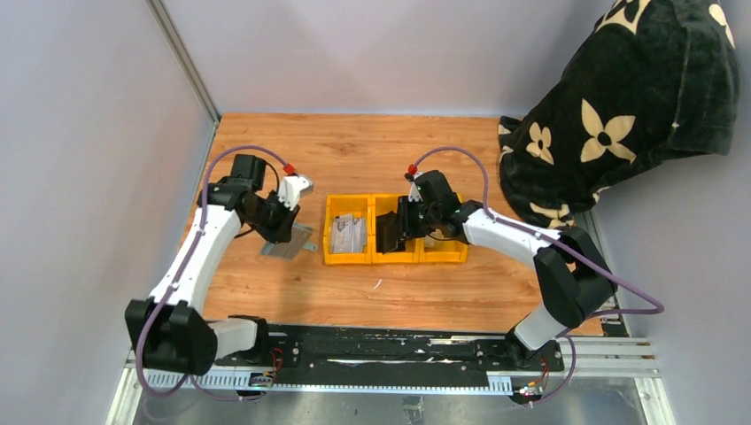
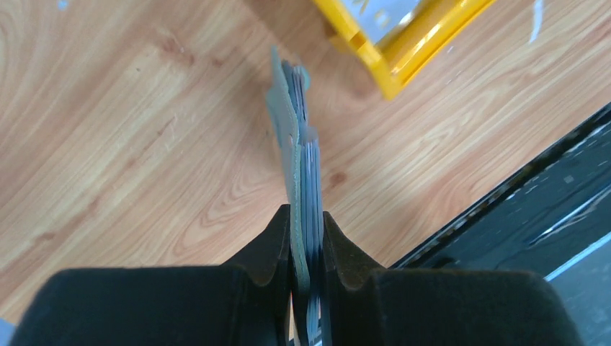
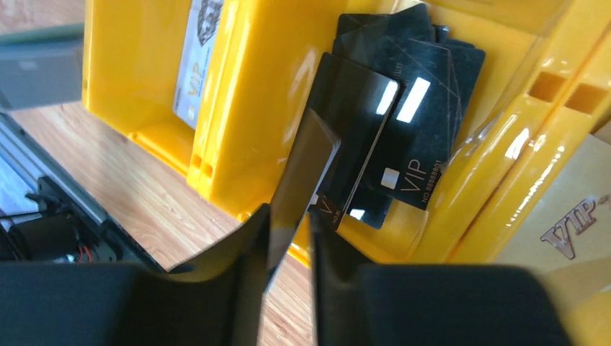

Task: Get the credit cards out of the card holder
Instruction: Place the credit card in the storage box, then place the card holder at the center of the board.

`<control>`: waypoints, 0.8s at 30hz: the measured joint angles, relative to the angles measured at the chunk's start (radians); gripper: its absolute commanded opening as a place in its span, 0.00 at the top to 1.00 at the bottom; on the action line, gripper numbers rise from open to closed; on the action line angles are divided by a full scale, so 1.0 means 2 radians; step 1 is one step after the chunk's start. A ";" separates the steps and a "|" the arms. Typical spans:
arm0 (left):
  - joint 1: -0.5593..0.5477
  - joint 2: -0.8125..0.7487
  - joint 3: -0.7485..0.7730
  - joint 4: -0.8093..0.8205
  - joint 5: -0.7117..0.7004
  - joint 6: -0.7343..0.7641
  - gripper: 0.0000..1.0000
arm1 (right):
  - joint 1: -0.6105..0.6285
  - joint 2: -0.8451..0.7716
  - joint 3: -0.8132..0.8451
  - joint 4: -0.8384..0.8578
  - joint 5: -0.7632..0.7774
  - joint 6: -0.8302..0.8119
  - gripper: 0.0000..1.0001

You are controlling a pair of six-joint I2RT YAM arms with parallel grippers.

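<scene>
My left gripper (image 1: 282, 223) is shut on the sage-green card holder (image 1: 289, 241), held well above the table left of the yellow bin. In the left wrist view the card holder (image 2: 290, 130) is edge-on between my jaws (image 2: 306, 213), with several card edges (image 2: 312, 173) still inside it. My right gripper (image 1: 395, 232) hovers over the bin's middle compartment. Its jaws (image 3: 288, 213) stand slightly apart with a black card (image 3: 306, 166) leaning on the left finger. Several black cards (image 3: 414, 108) lie in that compartment. Whitish cards (image 1: 348, 235) lie in the left one.
The yellow three-compartment bin (image 1: 394, 259) sits mid-table; its right compartment holds a tan VIP card (image 3: 569, 227). A black floral cloth (image 1: 620, 97) is heaped at the back right. A black rail (image 1: 381, 350) runs along the near edge. Grey walls enclose the table.
</scene>
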 measured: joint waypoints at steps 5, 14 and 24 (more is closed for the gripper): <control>0.000 0.067 -0.011 0.003 -0.052 0.054 0.96 | 0.000 0.006 0.006 -0.007 0.024 -0.007 0.44; -0.001 0.152 -0.031 0.137 -0.217 0.079 0.90 | 0.002 -0.054 0.013 -0.024 0.093 -0.014 0.40; -0.103 0.145 -0.161 0.361 -0.356 0.096 0.27 | 0.003 -0.142 0.013 -0.023 0.114 -0.014 0.39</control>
